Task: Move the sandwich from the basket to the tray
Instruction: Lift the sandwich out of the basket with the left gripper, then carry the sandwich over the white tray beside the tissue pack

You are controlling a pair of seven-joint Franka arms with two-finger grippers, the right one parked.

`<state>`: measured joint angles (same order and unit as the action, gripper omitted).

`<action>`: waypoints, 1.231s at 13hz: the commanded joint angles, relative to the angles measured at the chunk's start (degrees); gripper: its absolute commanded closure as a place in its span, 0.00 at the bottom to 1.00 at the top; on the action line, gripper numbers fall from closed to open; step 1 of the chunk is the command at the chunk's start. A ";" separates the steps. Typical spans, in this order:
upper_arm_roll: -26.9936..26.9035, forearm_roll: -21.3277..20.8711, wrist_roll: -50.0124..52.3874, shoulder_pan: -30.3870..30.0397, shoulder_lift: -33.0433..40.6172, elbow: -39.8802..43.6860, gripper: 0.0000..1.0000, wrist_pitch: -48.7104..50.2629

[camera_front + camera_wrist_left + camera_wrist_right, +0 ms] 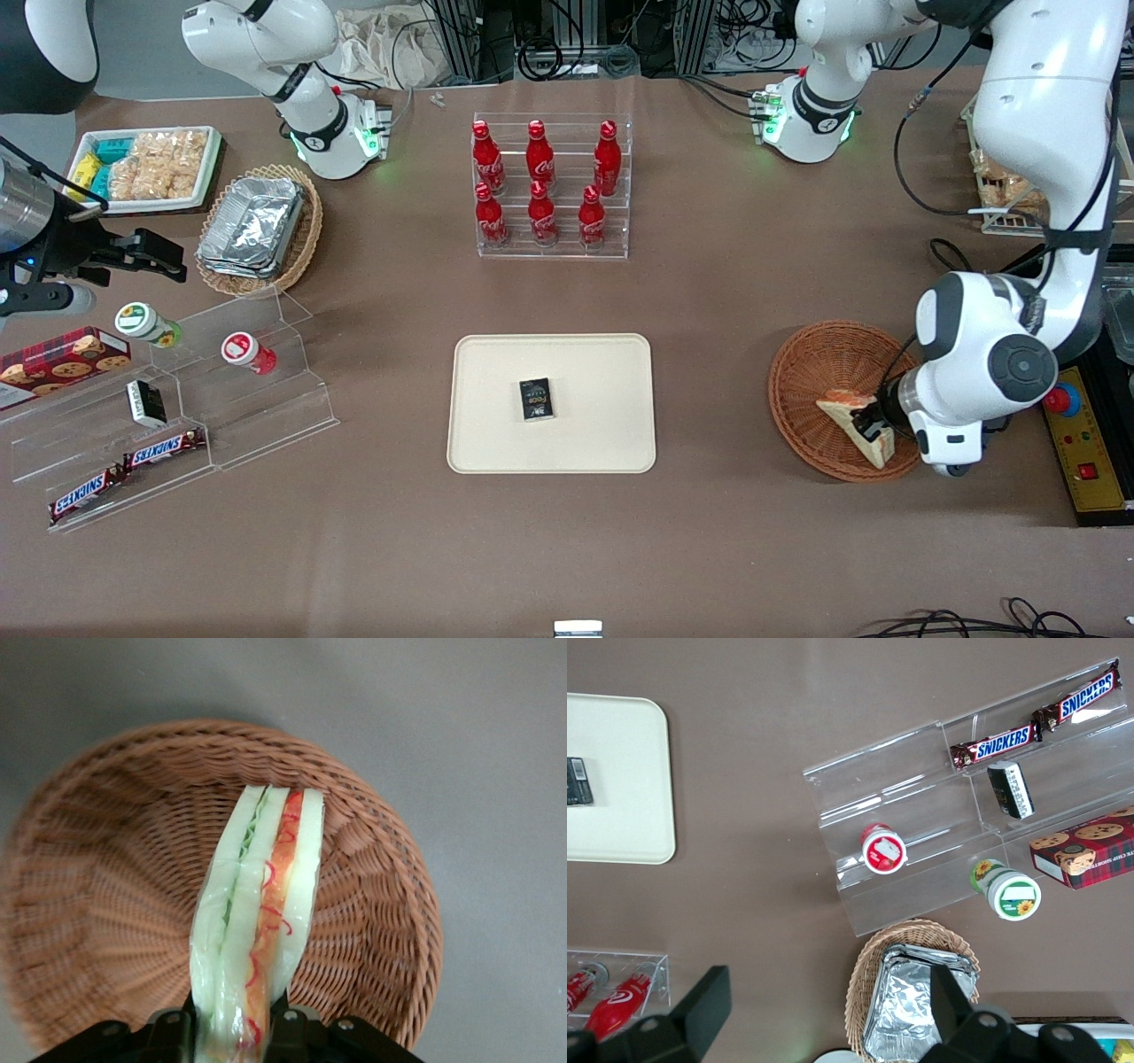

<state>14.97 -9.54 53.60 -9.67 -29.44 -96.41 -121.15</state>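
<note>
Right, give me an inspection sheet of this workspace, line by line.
Surface: brown table, flat, no spills seen.
Job's things: sandwich over the round basket, gripped at one end; tray lies near the table's middle with a small dark packet on it.
Clutter: cola bottles in a clear rack; foil containers in an oval basket; Snickers bars, two cups and a cookie box on and around clear steps; snack tray.
Claw: claw above the basket, shut on the sandwich.
Cables: black cable loops by the working arm's base.
Surroundings: control box with red button at the table's edge.
</note>
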 commanded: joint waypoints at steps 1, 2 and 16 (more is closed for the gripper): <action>1.28 0.31 -3.41 0.35 8.94 2.09 1.00 13.43; 3.81 1.53 -3.50 0.44 9.48 5.94 1.00 19.14; 16.49 -6.63 -4.30 24.35 -18.98 24.43 1.00 10.68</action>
<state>31.57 -14.90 49.03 14.56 -46.52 -74.84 -111.37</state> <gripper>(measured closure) 0.819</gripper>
